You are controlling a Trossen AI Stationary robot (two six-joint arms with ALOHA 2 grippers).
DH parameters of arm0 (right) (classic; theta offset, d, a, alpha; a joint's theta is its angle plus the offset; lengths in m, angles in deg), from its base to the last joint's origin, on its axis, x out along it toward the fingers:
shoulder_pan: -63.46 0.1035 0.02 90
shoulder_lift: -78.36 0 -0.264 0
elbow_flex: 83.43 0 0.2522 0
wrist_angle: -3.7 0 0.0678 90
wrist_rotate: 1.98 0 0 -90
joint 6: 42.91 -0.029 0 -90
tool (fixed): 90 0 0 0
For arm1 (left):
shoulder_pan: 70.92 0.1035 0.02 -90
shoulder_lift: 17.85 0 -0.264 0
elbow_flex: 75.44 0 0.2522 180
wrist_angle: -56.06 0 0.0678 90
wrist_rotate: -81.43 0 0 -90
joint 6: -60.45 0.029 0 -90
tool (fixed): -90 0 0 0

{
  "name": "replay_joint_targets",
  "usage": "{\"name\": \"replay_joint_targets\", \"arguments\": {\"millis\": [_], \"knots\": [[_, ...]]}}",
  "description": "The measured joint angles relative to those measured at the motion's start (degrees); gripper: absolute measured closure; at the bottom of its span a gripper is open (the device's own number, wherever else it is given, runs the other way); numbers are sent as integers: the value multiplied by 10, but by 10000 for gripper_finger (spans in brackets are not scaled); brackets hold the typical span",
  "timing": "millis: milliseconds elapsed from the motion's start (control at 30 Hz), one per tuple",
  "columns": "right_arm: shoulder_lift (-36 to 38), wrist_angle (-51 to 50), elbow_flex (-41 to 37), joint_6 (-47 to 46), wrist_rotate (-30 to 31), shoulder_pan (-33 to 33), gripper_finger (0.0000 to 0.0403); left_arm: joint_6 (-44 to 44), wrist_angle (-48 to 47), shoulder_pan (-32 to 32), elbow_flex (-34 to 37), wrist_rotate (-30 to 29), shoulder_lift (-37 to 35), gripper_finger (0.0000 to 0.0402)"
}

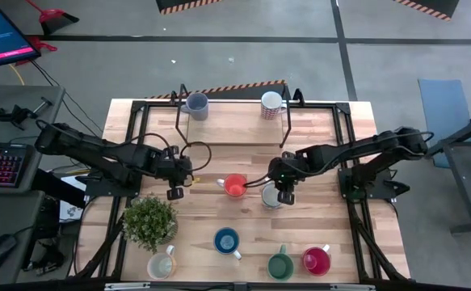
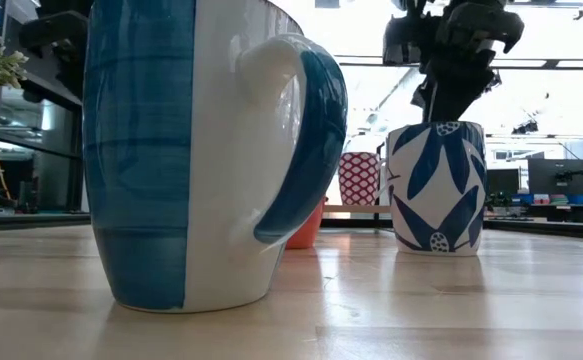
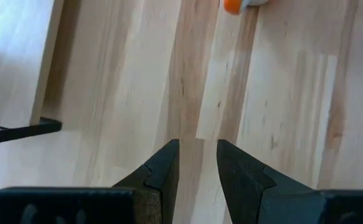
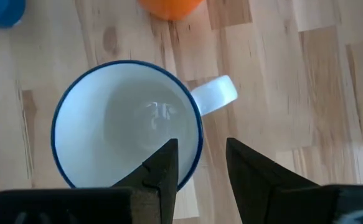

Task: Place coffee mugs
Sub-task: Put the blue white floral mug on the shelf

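Note:
A white mug with a blue leaf pattern [image 2: 436, 188] stands upright on the table's middle right, seen in the right wrist view as a blue-rimmed white cup [image 4: 125, 124] with its handle [image 4: 215, 94]. My right gripper [image 4: 201, 144] is open just above it, pointing steeply down. One finger is over the inside and one outside the rim beside the handle. An orange mug [image 1: 235, 185] stands just left of it. My left gripper [image 3: 198, 155], also [image 1: 174, 186], is open over bare wood left of the orange mug, with nothing between its fingers.
A grey-blue mug [image 1: 196, 105] and a white red-patterned mug [image 1: 272, 103] stand at the far edge by a black frame [image 1: 288, 121]. Blue [image 1: 226, 241], green [image 1: 279, 265], red [image 1: 317, 260] and cream [image 1: 161, 265] mugs stand near the front edge, beside a potted plant [image 1: 149, 220].

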Motion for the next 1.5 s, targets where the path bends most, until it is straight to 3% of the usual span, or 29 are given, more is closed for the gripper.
{"name": "replay_joint_targets", "arguments": {"millis": [400, 800, 867, 967, 1033, 1267, 1500], "knots": [[-31, 17, 0, -10, 0, 0, 288, -31, 11, 0, 44, -27, -75, 303], [-80, 46, 0, -44, 1, 0, 290, -31, 12, 0, 43, -41, -100, 303], [-80, 44, 0, -58, 1, 0, 304, -31, 12, 0, 43, -43, -101, 303], [-80, 36, 0, -76, 1, 0, 364, -31, 12, 0, 43, -43, -101, 303], [-80, 30, 0, -78, 16, 0, 390, -31, 12, 0, 43, -43, -101, 303], [-51, -12, 20, -89, 47, 0, 398, -31, 11, 0, 43, -43, -101, 303], [17, -110, 130, -82, 172, -1, 400, -30, 10, 0, 43, -43, -101, 303]]}}
